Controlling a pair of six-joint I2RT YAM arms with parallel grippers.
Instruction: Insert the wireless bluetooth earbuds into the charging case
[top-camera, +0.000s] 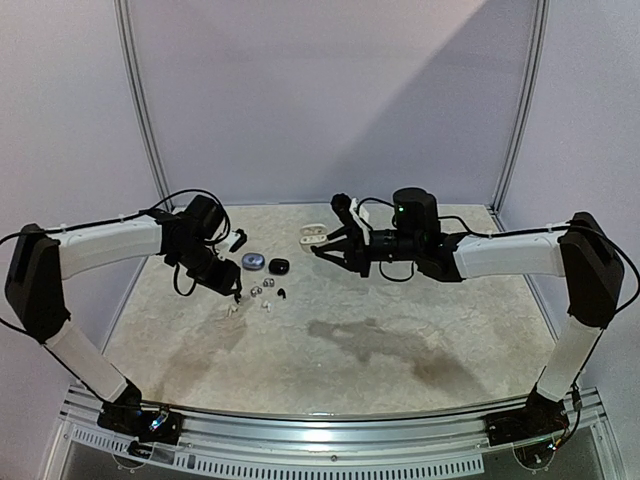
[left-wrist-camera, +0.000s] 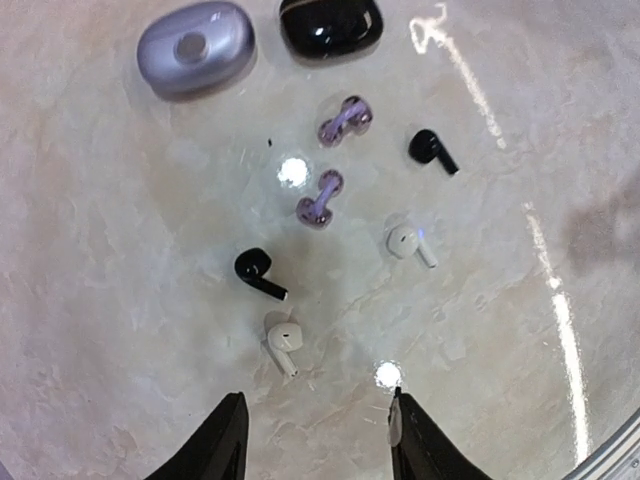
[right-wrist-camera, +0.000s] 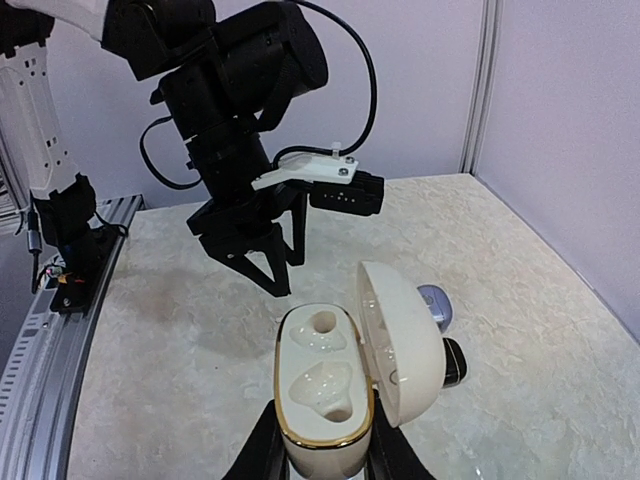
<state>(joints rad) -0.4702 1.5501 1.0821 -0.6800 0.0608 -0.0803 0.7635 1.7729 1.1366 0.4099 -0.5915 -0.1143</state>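
- Six earbuds are lying loose on the surface (left-wrist-camera: 110, 260), and none is sitting in a case. The near white earbud (left-wrist-camera: 282, 342), the far white earbud (left-wrist-camera: 408, 243), two black earbuds (left-wrist-camera: 258, 270) and two lilac earbuds (left-wrist-camera: 320, 200) are lying scattered just below the closed lilac case (left-wrist-camera: 195, 45) and the closed black case (left-wrist-camera: 330, 25).
- Neither socket of the white charging case (right-wrist-camera: 320, 385) is holding anything. Its lid is standing open to one side, and both wells are showing bare in the right wrist view.
- Gripping that white charging case by its lower body from both sides, the right tool (right-wrist-camera: 325, 452) is presenting the open wells toward the left arm.
- Hanging over the scatter, the left tool (left-wrist-camera: 318, 440) is keeping its jaws partway apart with nothing between them. The near white earbud is lying just ahead of its fingertips (left-wrist-camera: 232, 425), not touching them.
- Judging from this, the task is only beginning: no earbud is being held or seated. The white pair is looking like the match for the open case, so both pieces are waiting to be picked, carried across and pressed into the wells. The lilac and black pairs may be waiting too, since their cases are lying shut.
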